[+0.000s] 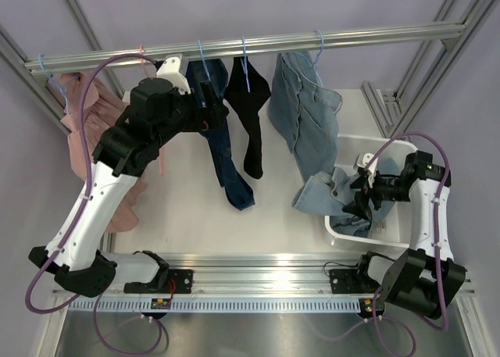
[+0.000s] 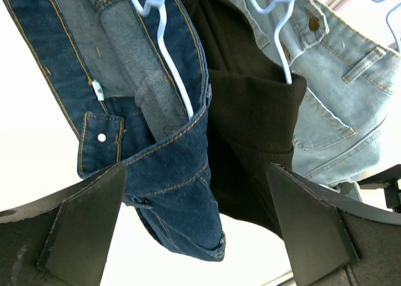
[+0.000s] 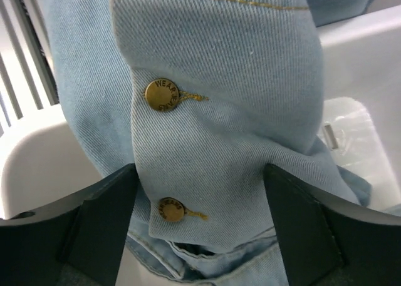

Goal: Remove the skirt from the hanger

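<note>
Overhead, the rail (image 1: 250,43) carries 4 hung garments, and the one I take for the skirt (image 1: 301,111) is the pale denim piece at the right end. Its long axis runs from its hanger (image 1: 319,38) down toward the near right, and its lower end spills into the white bin (image 1: 375,238) on the tabletop (image 1: 187,208).

The right fingers (image 1: 361,197) sit at that lower end. They are spread wide, with the buttoned placket lying between them and nothing clamped. The left fingers (image 1: 209,111) are up by the rail, likewise wide open and empty. They face the dark jeans (image 1: 228,158) and the black garment (image 1: 250,115), so the skirt's waistband lies to their right, beyond the black garment. The left arm is probably nearer the hanger, the right nearer the hem.

The right wrist view shows 2 brass buttons (image 3: 161,95), and the upper one seems to read "WEAR JEANS". A small white tag (image 2: 98,91) on the dark jeans reads "S".
</note>
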Controlling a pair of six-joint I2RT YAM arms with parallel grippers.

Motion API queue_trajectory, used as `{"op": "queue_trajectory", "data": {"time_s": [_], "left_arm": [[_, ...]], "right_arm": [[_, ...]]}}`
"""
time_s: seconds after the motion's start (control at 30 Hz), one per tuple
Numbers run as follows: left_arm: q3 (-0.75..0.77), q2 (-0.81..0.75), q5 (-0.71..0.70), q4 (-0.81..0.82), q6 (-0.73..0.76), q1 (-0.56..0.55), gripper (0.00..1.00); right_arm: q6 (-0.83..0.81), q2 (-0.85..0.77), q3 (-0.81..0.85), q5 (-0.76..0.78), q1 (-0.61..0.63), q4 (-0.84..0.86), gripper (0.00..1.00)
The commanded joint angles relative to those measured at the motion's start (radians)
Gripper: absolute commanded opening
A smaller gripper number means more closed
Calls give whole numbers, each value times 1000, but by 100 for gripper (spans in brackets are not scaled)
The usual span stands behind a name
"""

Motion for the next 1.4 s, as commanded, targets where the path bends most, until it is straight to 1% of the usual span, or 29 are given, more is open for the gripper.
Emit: {"op": "queue_trajectory", "data": {"time_s": [0.0, 0.07, 0.1, 0.17, 0.2, 0.23, 0.27, 0.3, 0.33, 0.4, 0.43, 0.47, 0.57, 0.6, 0.67, 0.7, 0.77, 0.83, 0.87, 0.93, 0.97, 1.0, 1.07, 1.1, 1.13, 1.23, 1.3, 1.33, 1.37], "left_arm": [[-32, -58, 36, 89, -14, 5, 99], [-63, -72, 34, 102, -15, 8, 99], [-69, -74, 34, 102, -16, 9, 99], [-84, -81, 37, 102, -14, 17, 99], [-89, -81, 40, 103, -12, 20, 99], [-91, -83, 45, 103, -12, 23, 99], [-94, -84, 54, 102, -11, 27, 99], [-95, -89, 60, 103, -9, 32, 99], [-95, -90, 66, 102, -11, 34, 99], [-92, -93, 80, 103, -11, 40, 99], [-91, -93, 82, 102, -9, 41, 99], [-88, -95, 85, 100, -9, 44, 99], [-74, -89, 85, 96, -8, 54, 99], [-69, -84, 85, 93, -8, 57, 99], [-55, -74, 91, 96, -12, 67, 99], [-54, -72, 94, 100, -15, 70, 99], [-42, -58, 92, 106, -25, 78, 99], [-29, -46, 91, 109, -32, 83, 99], [-19, -34, 86, 111, -37, 86, 99], [-5, -18, 79, 114, -43, 90, 99], [12, -5, 71, 114, -48, 92, 99], [21, 5, 68, 114, -51, 93, 99], [49, 31, 57, 119, -61, 98, 97], [60, 38, 51, 123, -63, 98, 96], [69, 48, 46, 131, -66, 100, 95], [87, 72, 4, 160, -69, 101, 90], [75, 86, -30, 192, -72, 109, 82], [70, 91, -35, 204, -72, 113, 82], [67, 97, -40, 214, -74, 115, 79]], "right_arm": [[83, -10, -19, -49, 29, 4, 87], [151, -1, -25, -46, 30, 31, 80], [175, 4, -23, -36, 30, 57, 71], [254, 10, -10, -17, 30, 77, 59], [290, 10, -7, 12, 30, 119, 47], [376, 9, 0, 31, 29, 143, 41], [418, 1, 13, 49, 26, 165, 36], [445, -7, 21, 72, 20, 182, 31], [482, -10, 42, 76, -5, 191, 23], [511, -28, 72, 82, -38, 199, 17], [548, -33, 107, 85, -57, 200, 11], [559, -39, 122, 86, -95, 199, 8], [620, -54, 155, 131, -143, 222, 0], [639, -60, 148, 204, -143, 270, 0], [683, -76, 93, 285, -143, 333, 0], [686, -80, 69, 363, -141, 396, 0], [673, -70, -15, 433, -143, 449, 0], [622, -33, -68, 497, -143, 467, 7], [611, -21, -77, 522, -143, 464, 19], [592, 1, -66, 524, -146, 437, 33], [582, -2, -51, 483, -154, 415, 40], [569, -11, -31, 455, -170, 357, 55], [555, -50, 61, 374, -177, 290, 69], [549, -65, 93, 350, -178, 225, 75], [545, -89, 160, 324, -178, 197, 85], [551, -119, 269, 232, -178, 122, 99], [555, -122, 315, 124, -177, 88, 100], [553, -120, 325, 123, -177, 72, 100], [544, -117, 334, 50, -177, 29, 99]]}}
